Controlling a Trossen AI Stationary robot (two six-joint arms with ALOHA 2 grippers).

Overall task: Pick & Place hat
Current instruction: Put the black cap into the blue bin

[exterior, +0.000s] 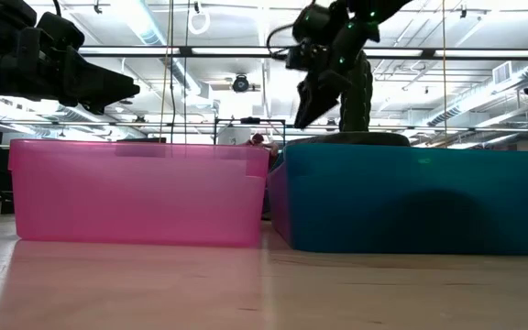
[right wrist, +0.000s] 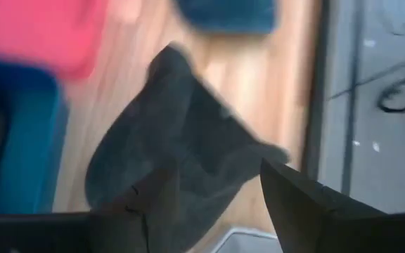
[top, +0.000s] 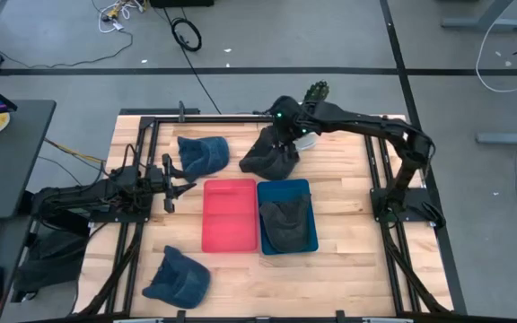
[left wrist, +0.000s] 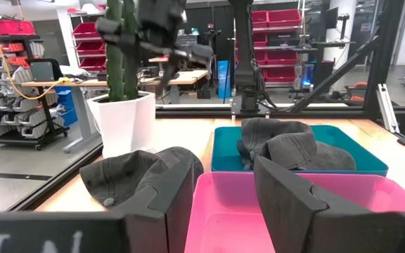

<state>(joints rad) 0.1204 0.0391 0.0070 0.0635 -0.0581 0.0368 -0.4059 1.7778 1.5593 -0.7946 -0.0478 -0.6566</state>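
Observation:
A dark grey hat [top: 267,160] lies on the table beyond the far end of the blue tray [top: 310,244]; it also shows in the right wrist view [right wrist: 181,154] and the left wrist view [left wrist: 143,172]. My right gripper [top: 285,135] hangs just above it, fingers open and pointing down [right wrist: 216,204]. I see no touch. Another dark hat [top: 285,220] lies inside the blue tray. The pink tray [top: 230,215] stands beside it. My left gripper [top: 179,185] is open and empty, left of the pink tray.
Two blue hats lie on the table, one at the far left of the trays [top: 203,152] and one at the near left [top: 178,276]. A cactus in a white pot [left wrist: 121,119] stands at the far side by the right arm.

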